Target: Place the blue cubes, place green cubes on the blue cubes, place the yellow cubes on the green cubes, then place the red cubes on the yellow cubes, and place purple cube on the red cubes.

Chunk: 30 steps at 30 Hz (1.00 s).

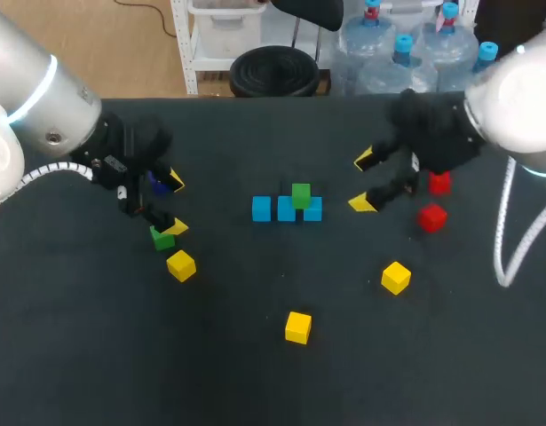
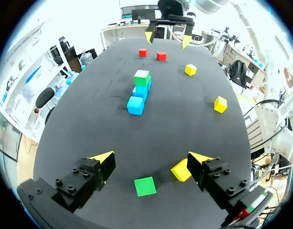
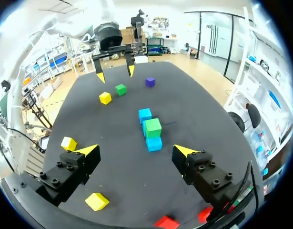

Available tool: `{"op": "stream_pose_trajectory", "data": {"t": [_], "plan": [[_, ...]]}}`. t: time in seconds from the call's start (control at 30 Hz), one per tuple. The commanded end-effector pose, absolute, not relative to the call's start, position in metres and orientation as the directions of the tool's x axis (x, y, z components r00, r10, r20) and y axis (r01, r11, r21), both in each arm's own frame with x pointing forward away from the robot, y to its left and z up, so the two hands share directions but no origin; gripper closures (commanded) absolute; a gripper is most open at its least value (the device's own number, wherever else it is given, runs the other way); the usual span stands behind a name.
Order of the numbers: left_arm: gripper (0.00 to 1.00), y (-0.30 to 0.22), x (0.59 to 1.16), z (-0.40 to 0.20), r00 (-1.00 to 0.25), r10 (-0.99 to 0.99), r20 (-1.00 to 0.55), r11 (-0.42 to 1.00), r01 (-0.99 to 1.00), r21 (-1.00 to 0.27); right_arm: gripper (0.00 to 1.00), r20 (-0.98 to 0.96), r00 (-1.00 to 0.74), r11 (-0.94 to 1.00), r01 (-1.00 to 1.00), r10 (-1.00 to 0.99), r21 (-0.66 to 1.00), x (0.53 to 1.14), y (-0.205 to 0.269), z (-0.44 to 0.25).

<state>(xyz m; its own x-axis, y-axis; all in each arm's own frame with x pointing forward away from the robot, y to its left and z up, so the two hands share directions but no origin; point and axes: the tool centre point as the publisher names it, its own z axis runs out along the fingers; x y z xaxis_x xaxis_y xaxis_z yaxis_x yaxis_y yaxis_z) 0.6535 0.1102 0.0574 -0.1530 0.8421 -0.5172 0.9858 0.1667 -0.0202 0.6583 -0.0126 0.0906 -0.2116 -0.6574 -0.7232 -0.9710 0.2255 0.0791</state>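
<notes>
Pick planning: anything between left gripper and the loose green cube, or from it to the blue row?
Nothing visible: green cube lies between the left gripper's open fingers, table to the blue cubes is bare; yellow cube sits beside one finger, off that line.

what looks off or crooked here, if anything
Nothing stands out. The green cube sits level on the row of blue cubes, and the loose cubes lie flat on the table.
</notes>
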Motion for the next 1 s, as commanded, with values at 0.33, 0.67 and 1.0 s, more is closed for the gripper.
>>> {"op": "stream_pose_trajectory", "data": {"t": [0.33,0.67,1.0], "plan": [[0.0,0.111,0.654,0.057,-0.149,0.84,-0.521,0.164,0.986,-0.019,0.0,-0.743,-0.244,0.263,-0.96,-0.623,0.094,0.627,-0.027,0.104],[0.0,0.111,0.654,0.057,-0.149,0.84,-0.521,0.164,0.986,-0.019,0.0,-0.743,-0.244,0.263,-0.96,-0.623,0.094,0.627,-0.027,0.104],[0.0,0.157,0.631,0.05,-0.146,0.862,-0.486,0.173,0.985,0.011,0.0,-0.743,-0.244,0.263,-0.96,-0.623,0.094,0.627,-0.027,0.104]]}}
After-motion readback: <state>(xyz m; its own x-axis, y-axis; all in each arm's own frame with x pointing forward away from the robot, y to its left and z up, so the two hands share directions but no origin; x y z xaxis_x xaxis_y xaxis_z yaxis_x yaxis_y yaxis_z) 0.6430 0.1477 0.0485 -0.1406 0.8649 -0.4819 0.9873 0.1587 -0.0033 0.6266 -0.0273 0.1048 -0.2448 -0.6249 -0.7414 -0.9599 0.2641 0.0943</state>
